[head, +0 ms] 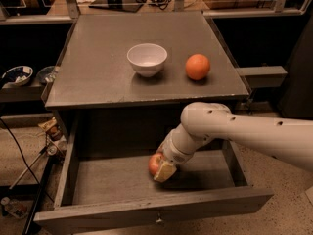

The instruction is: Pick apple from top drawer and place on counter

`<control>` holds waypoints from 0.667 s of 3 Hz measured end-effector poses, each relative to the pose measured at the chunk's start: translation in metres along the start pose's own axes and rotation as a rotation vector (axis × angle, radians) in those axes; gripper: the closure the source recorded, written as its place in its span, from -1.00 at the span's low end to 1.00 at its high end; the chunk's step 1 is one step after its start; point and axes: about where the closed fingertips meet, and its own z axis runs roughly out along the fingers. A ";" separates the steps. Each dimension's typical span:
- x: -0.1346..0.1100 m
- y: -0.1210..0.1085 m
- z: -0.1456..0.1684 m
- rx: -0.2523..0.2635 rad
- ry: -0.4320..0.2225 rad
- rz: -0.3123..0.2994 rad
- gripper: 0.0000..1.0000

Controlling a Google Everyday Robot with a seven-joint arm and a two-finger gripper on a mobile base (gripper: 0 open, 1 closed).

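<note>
I am working at the flat grey wooden counter [98,77]. The wide grey wooden top drawer [122,212] is pulled out under the counter's front edge. My robot's thick white arm [254,131] reaches down into it from the counter's right side. The small red and yellow apple [155,163] lies on the drawer floor, below the counter's front edge. The gripper [162,169] is down on the apple, touching it. I cannot tell if the gripper has closed on it yet.

What could go wrong, I think: the apple has to come up past the counter's front edge. If I lift too close to that edge, the arm or the apple may bump it. The apple is round and smooth, so a weak hold could let it slip and roll away in the drawer.

On the counter stand a round white bowl [147,59] near the middle and a round orange fruit [197,66] nearer the counter's right edge. Both sit toward the front. The back part of the counter is bare, so I would put the apple there.
</note>
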 end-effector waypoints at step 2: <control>-0.014 0.011 -0.035 0.006 -0.030 0.004 1.00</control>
